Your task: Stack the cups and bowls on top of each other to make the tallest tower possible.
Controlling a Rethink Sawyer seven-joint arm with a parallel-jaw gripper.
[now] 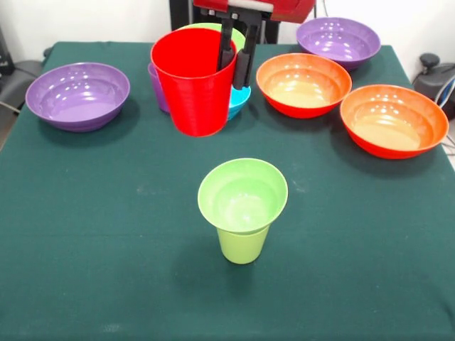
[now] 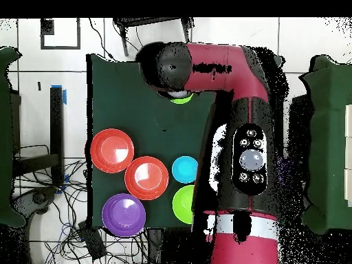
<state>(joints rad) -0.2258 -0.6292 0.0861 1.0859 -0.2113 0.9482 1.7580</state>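
My gripper (image 1: pixel 233 71) is shut on the red cup (image 1: pixel 192 89), one finger inside its rim and one outside on the right wall. The cup hangs slightly tilted above the middle of the table. At the table's middle stands the lime-green cup (image 1: pixel 242 246) with the small lime-green bowl (image 1: pixel 242 195) seated on it. In the overhead view only a sliver of this lime-green stack (image 2: pixel 181 99) shows under the arm. The small blue bowl (image 1: pixel 240 99) (image 2: pixel 184 169) sits behind the red cup. A purple cup (image 1: pixel 157 89) is mostly hidden behind the red one.
Purple bowls sit at the left (image 1: pixel 78 96) and back right (image 1: pixel 338 41) (image 2: pixel 124 214). Two orange bowls (image 1: pixel 303 84) (image 1: pixel 393 119) lie at the right. A medium lime-green bowl (image 1: pixel 213 30) (image 2: pixel 183 203) stands at the back. The arm (image 2: pixel 227 75) covers much of the overhead view.
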